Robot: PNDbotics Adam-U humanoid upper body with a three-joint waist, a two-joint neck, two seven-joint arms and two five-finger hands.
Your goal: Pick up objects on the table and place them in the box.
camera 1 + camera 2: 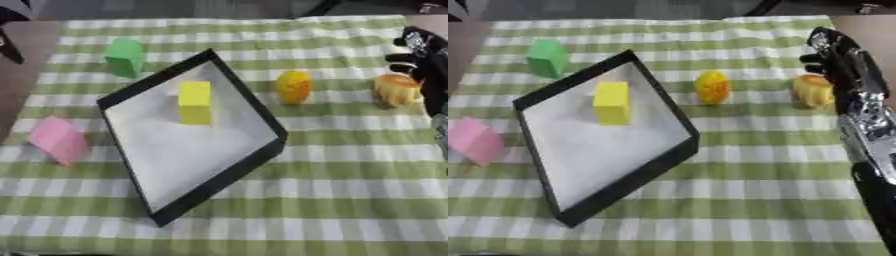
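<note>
The right hand point(833, 60), at the frame's right edge, hovers beside the orange piece point(814, 90); whether its fingers are curled or open, I cannot tell. The piece probably handles light and rigid; grasp its sides, then carry it to the box point(658, 162).

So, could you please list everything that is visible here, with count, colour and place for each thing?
Shallow black-walled box with white floor: one, black and white, centre of the table.
Yellow rectangular block: one, yellow, inside the box, far part.
Green block: one, green, far left, outside the box.
Pink block: one, pink, left of the box.
Yellow rounded object: one, yellow, right of the box.
Orange rounded object: one, orange, far right, beside the hand.
Checked tablecloth: one, green and white, covering the table.
Right hand: one, black, right edge, next to the orange object.
Left hand: not in view.
</note>
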